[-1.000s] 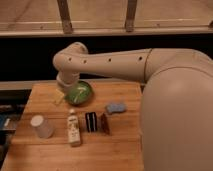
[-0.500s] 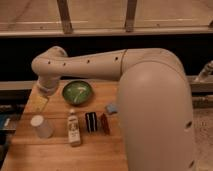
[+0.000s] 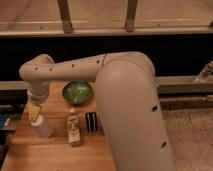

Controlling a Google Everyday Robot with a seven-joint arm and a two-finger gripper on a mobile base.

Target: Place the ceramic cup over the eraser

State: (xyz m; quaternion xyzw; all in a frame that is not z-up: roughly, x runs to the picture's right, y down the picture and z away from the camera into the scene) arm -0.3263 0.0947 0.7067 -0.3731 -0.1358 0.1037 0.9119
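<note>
The ceramic cup [image 3: 44, 129], plain off-white, stands upright near the left edge of the wooden table [image 3: 55, 155]. My gripper [image 3: 35, 112] hangs just above and slightly left of the cup's rim, open, with its yellowish fingertips pointing down and nothing held. The eraser [image 3: 91, 121], a small dark striped block, lies on the table to the right of the cup, partly against the edge of my arm. My big beige arm [image 3: 125, 100] covers the right half of the table.
A white labelled bottle [image 3: 74, 130] stands between cup and eraser. A green bowl [image 3: 77, 92] sits at the back of the table. A dark ledge and window frame run behind. Speckled floor lies to the right.
The arm has swung further left and lowered, bringing the gripper from beside the green bowl to just over the cup. Cup, bottle, eraser and bowl have not moved.
</note>
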